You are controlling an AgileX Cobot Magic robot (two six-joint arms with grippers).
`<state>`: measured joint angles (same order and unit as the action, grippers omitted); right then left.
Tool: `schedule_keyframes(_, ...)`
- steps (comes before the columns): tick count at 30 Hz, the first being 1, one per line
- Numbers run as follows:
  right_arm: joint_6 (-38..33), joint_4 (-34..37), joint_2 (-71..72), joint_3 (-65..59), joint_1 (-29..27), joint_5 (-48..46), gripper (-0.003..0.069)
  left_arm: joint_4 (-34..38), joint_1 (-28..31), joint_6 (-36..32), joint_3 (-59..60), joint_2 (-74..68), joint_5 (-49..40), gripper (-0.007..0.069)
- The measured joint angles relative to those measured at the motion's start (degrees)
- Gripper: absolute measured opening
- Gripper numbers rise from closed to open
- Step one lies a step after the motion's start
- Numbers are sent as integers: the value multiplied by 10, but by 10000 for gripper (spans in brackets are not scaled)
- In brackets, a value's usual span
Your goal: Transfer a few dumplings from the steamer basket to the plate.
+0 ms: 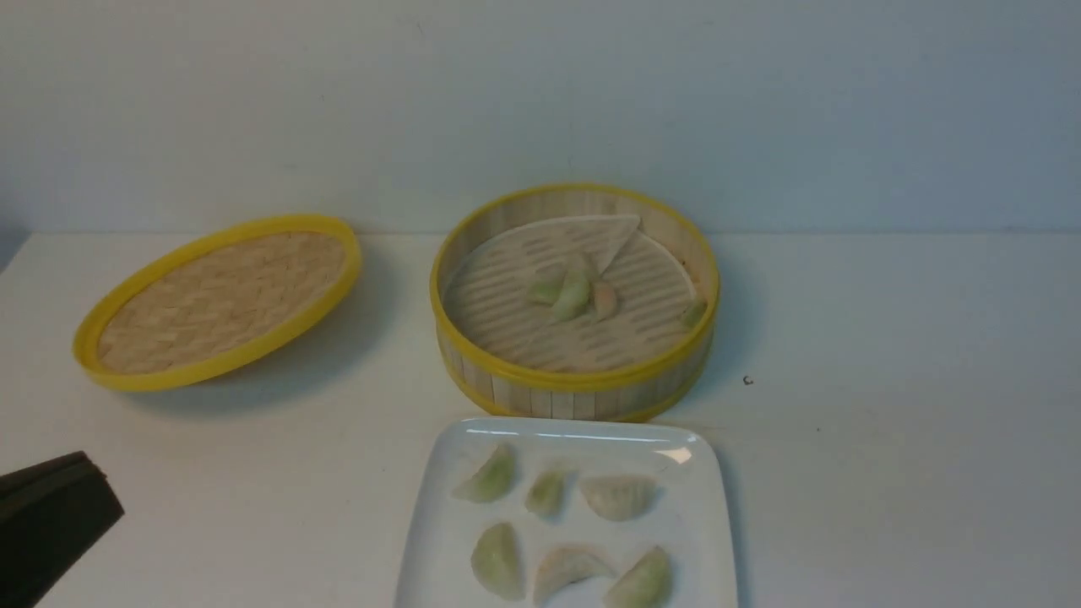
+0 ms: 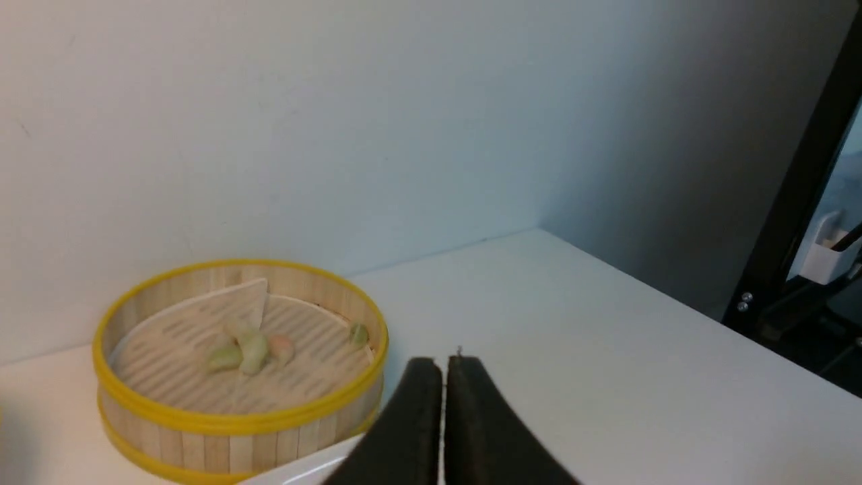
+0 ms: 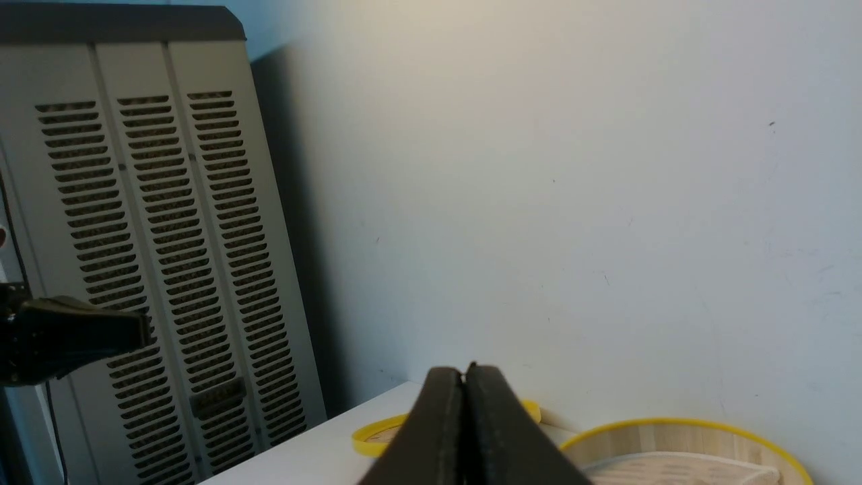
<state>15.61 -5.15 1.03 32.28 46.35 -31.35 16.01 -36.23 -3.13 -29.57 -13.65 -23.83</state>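
Observation:
The steamer basket (image 1: 574, 380) stands at mid-table and holds several dumplings (image 1: 573, 294) on its slotted floor; it also shows in the left wrist view (image 2: 229, 421) and the right wrist view (image 3: 680, 434). The white plate (image 1: 431, 523) lies in front of it with several dumplings (image 1: 618, 496) on it. My left gripper (image 2: 444, 367) is shut and empty, held above the table left of the plate; its dark tip (image 1: 51, 515) shows at the front view's lower left. My right gripper (image 3: 463, 374) is shut and empty, raised; it is out of the front view.
The flat woven yellow-rimmed lid (image 1: 220, 300) lies tilted to the left of the basket and shows in the right wrist view (image 3: 377, 434). A louvred grey cabinet (image 3: 155, 256) stands beyond the table's left end. A black frame post (image 2: 801, 195) stands past the right end.

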Motion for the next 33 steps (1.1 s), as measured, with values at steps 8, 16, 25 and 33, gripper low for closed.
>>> schedule_keyframes(8, 0, 0, 0, 0, 0, 0, -15, -4, 0, -3, 20, 0, -2, -6)
schedule_keyframes(16, 0, 0, 0, 0, 0, -1, -15, -126, 25, -14, 31, 14, 2, -6)
schedule_keyframes(25, 0, 0, 0, 0, 0, -1, -15, -147, 265, -14, 219, 116, 84, -6)
schedule_keyframes(33, 0, -1, 1, -1, 0, -5, -15, -146, 315, -14, 311, 142, 57, -6)
